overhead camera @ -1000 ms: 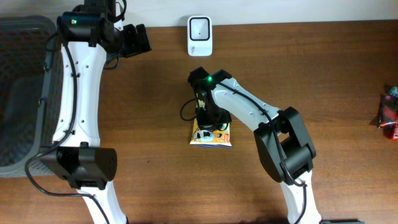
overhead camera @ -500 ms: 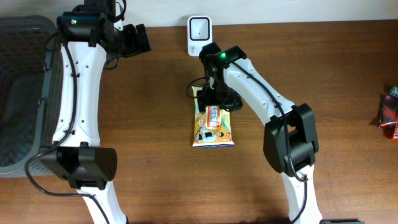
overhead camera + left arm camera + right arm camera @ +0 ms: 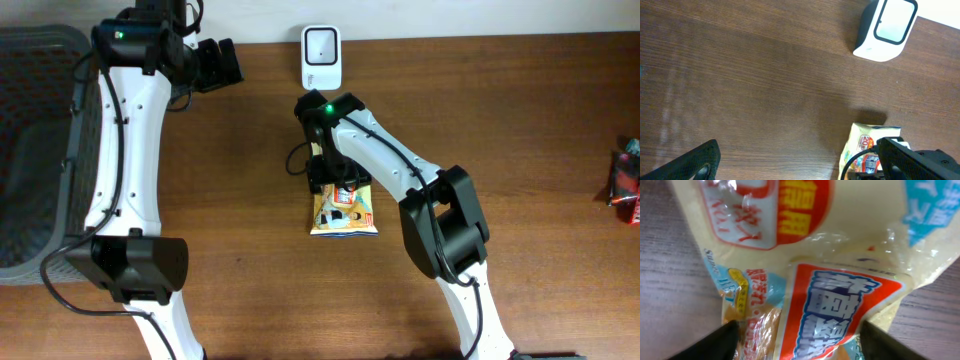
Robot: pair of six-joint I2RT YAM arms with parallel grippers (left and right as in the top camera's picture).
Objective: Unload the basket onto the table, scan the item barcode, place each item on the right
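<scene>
Both released: left gripper [image 3: 235, 65], right gripper [image 3: 797, 335]. Brown wooden table [image 3: 540, 130]; right near white plastic scanner [image 3: 321, 57], over yellow snack packet [image 3: 343, 215].

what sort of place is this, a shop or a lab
Probably a mock shop checkout set up in a lab. A white barcode scanner stands at the far edge of the wooden table, a snack packet lies flat near it, and a dark mesh basket sits at the left.

Packet [image 3: 342, 212] on table [image 3: 530, 130] — before scanner [image 3: 321, 57]
</scene>
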